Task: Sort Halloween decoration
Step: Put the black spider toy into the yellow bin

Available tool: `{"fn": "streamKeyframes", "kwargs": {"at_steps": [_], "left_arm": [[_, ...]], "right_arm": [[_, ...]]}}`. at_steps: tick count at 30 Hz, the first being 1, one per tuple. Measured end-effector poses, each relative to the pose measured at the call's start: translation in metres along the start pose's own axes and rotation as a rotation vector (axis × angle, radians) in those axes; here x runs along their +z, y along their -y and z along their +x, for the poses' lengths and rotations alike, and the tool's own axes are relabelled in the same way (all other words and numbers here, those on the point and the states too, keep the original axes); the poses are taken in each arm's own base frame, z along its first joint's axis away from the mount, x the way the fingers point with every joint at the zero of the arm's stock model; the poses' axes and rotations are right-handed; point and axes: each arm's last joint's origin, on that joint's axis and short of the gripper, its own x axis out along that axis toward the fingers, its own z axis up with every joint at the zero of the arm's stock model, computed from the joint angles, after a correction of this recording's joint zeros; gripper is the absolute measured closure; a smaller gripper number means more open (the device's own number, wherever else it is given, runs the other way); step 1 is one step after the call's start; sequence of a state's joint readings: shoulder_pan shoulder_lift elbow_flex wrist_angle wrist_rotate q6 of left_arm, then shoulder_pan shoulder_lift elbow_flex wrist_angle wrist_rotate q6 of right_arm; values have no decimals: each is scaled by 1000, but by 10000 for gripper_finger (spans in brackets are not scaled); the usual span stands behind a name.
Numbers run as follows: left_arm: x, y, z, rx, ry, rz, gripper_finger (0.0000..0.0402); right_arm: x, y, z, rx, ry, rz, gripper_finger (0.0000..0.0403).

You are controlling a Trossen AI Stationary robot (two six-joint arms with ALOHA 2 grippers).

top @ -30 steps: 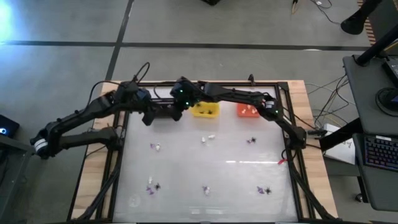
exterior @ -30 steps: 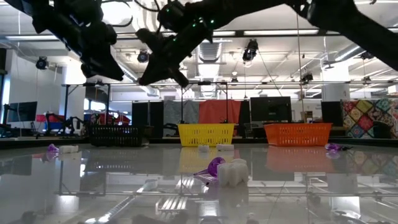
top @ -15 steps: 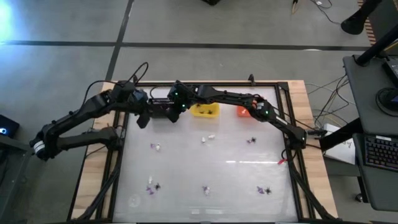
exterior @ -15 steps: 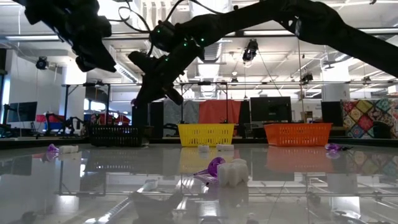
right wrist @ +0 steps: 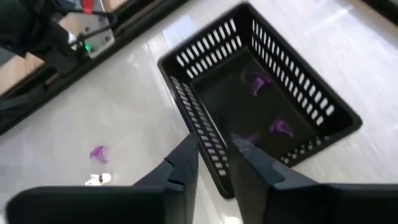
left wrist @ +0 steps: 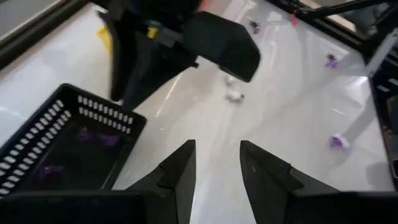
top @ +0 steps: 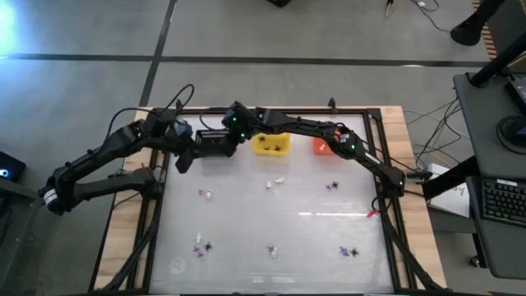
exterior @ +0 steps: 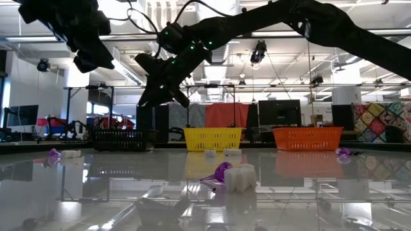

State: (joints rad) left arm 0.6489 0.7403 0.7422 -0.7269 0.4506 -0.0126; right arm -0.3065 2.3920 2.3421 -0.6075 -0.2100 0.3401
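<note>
Three purple trinkets (right wrist: pixel 268 106) lie in the black basket (right wrist: pixel 205 134); many remain across the bench (top: pixel 296 222). Right tool (right wrist: pixel 214 155), parted and empty, hovers over that basket; left tool (left wrist: pixel 217 165), parted, waits beside it.

Glossy table (top: pixel 312 234): baskets (top: pixel 269 145), scattered trinkets (top: pixel 274 251)

Three baskets stand along the table's (top: pixel 246 222) far edge, upper centre of the high view. Order left to right: black basket (top: pixel 212 143), yellow basket (top: pixel 270 145), orange basket (top: pixel 322 148).
</note>
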Motion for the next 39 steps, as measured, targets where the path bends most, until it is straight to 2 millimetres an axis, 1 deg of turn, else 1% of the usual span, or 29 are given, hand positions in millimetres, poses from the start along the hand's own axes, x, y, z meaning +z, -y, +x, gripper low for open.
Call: {"fn": "streamKeyframes", "kwargs": {"at_steps": [4,7,10,18,26,33,39], "left_arm": [[0,0,0,-5,-1,-9,294],[-2,0,0,-12,-15,-29,294],[-5,3,-1,-62,-46,-45,294],[-19,16,-4,-144,-165,-72,294],[-26,42,-1,-259,-248,-46,294],[-43,67,10,-292,-371,6,294],[-52,91,21,-317,-411,50,294]], "right_arm": [[3,-1,-1,11,29,-7,295],[1,0,-3,-1,-1,1,287],[0,0,-12,-18,-53,8,285],[0,-10,-56,-62,-187,-33,284],[-1,-22,-101,-128,-267,-34,284],[5,-38,-142,-124,-234,-12,284],[10,-52,-181,-106,-180,9,284]]}}
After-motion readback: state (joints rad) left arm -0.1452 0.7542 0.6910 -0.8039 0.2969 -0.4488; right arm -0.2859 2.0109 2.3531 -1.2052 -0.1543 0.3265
